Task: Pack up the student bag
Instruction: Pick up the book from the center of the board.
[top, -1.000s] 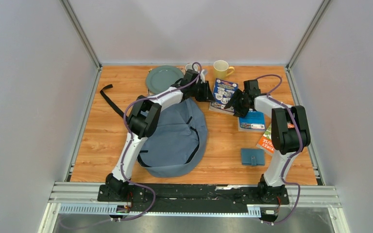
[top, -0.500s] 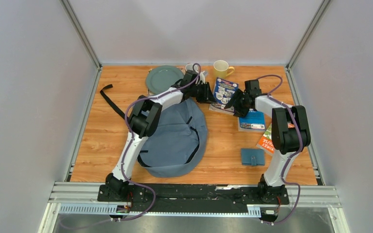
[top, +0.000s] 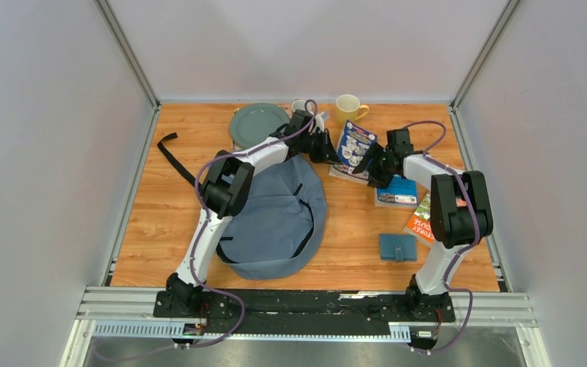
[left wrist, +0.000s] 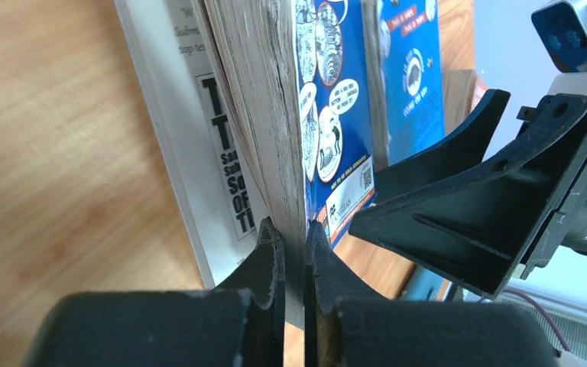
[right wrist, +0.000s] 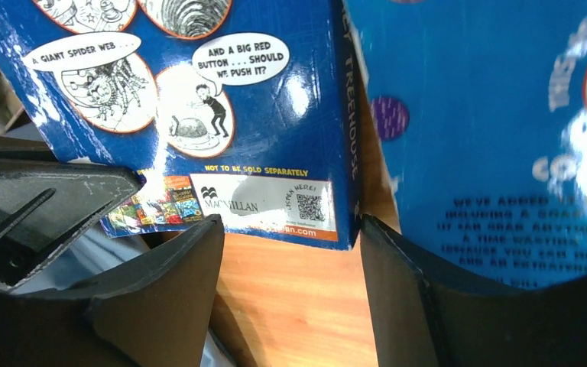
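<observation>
The grey-blue backpack (top: 275, 218) lies flat on the counter (top: 160, 229), centre-left in the overhead frame. Just above it, at the upper centre, the left jaws are pinched tight on the edge of a blue book (top: 354, 140), which stands tilted up off the counter. The right jaws gape wide at the book's lower corner, gripping nothing.
</observation>
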